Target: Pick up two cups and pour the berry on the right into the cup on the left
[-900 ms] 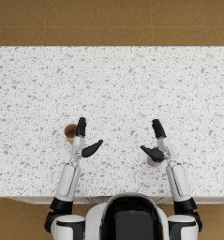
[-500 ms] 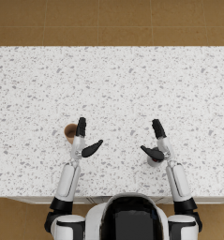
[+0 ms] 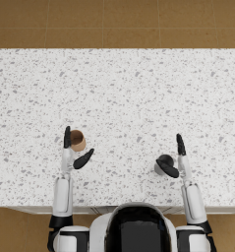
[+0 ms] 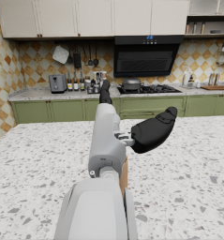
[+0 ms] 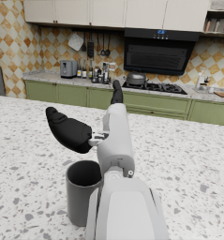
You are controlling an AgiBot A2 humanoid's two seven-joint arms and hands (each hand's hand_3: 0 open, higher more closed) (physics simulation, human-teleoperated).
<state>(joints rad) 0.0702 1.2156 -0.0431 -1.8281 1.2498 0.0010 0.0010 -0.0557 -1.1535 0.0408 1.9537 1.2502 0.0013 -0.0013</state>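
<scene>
The brown cup stands upright near the worktop's front edge, left of its middle, now between the left hand's raised fingers and its thumb; earlier it sat just outside those fingers. The hand is spread and holds nothing, and contact with the cup cannot be told. The dark grey cup stands upright near the front edge, right of the middle, under the thumb of the right hand, which is likewise spread and empty. The berry cannot be made out.
</scene>
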